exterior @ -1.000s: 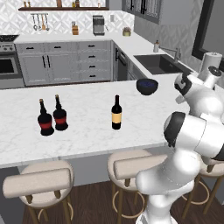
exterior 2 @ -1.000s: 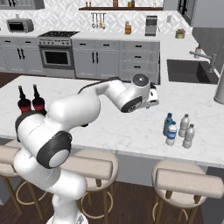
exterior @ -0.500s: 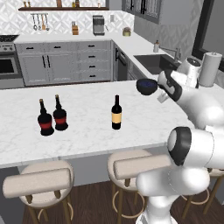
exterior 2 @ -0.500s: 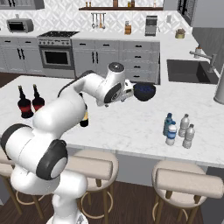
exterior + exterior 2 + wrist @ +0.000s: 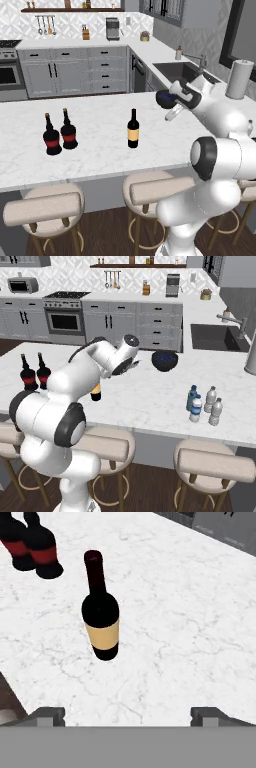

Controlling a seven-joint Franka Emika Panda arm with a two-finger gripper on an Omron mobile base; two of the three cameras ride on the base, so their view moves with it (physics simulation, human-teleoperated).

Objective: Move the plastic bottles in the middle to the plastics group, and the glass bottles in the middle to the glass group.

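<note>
1. White marble surface (image 5: 190, 627) runs under my hand; my fingers (image 5: 129, 716) show as two dark tips set wide apart, nothing between them.
2. Wine bottle (image 5: 100, 614), dark with a yellow-tan label, stands upright on the surface just ahead of my fingers, left of their midline, not touching them. It also shows in the left base view (image 5: 132, 129), alone mid-surface.
3. Beyond it, the two round dark red-labelled bottles (image 5: 31, 547) stand side by side, near each other, well apart from the wine bottle; in the left base view (image 5: 60, 134) they are to its left.
4. Right base view: small water bottles (image 5: 194, 405), one blue-tinted and one with a blue label and white cap, cluster near the surface's front edge, just beside two greyish-clear bottles (image 5: 213, 405).
5. Dark bowl (image 5: 164, 360) sits farther back on the surface, past my wrist.
6. White paper-towel roll (image 5: 237, 80) stands upright at the far right end.
</note>
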